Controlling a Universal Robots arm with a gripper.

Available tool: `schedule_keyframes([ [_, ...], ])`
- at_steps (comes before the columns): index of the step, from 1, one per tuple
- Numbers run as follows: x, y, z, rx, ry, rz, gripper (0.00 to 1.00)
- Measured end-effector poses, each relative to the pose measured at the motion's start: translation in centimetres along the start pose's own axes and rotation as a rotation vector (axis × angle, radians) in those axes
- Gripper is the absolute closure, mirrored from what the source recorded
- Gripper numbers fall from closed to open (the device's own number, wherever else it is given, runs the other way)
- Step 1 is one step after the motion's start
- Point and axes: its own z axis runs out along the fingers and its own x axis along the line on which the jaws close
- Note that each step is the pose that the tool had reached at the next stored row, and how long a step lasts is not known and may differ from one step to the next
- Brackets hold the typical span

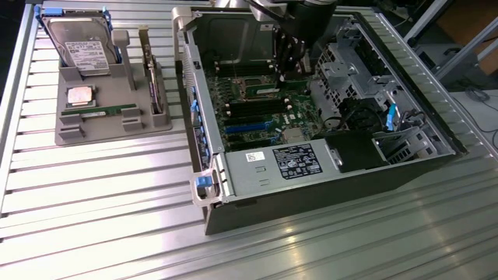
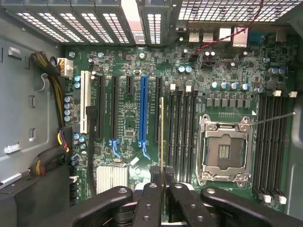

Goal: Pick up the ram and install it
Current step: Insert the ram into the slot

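Note:
My gripper (image 2: 162,177) is shut on the ram (image 2: 162,137), a thin green board seen edge-on, running out from between the black fingers (image 2: 151,198). It hangs over the motherboard, lined up with the black memory slots (image 2: 182,132) beside the open processor socket (image 2: 222,149). Whether it touches a slot I cannot tell. In the exterior view the gripper (image 1: 292,73) reaches down into the open computer case (image 1: 204,140). A second, matching stick (image 1: 100,111) lies on the grey tray (image 1: 70,137) at the exterior view's left.
The tray also holds a hard drive (image 1: 78,44), a square silver processor chip (image 1: 80,95) and an upright expansion card (image 1: 151,81). Inside the case are the power supply (image 1: 272,163), drive cages (image 1: 346,64), cable bundles (image 2: 52,80) and a blue card slot (image 2: 143,113).

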Motion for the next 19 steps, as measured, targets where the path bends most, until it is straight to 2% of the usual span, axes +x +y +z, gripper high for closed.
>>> schedule_keyframes([
  [6,-0.1,0.53,0.94,0.0,0.0004,0.0,0.87],
  [13,-0.2,0.52,2.82,0.0,0.0005,0.0,0.87],
  [19,-0.8,0.49,3.83,-0.0001,0.0003,0.002,0.87],
])
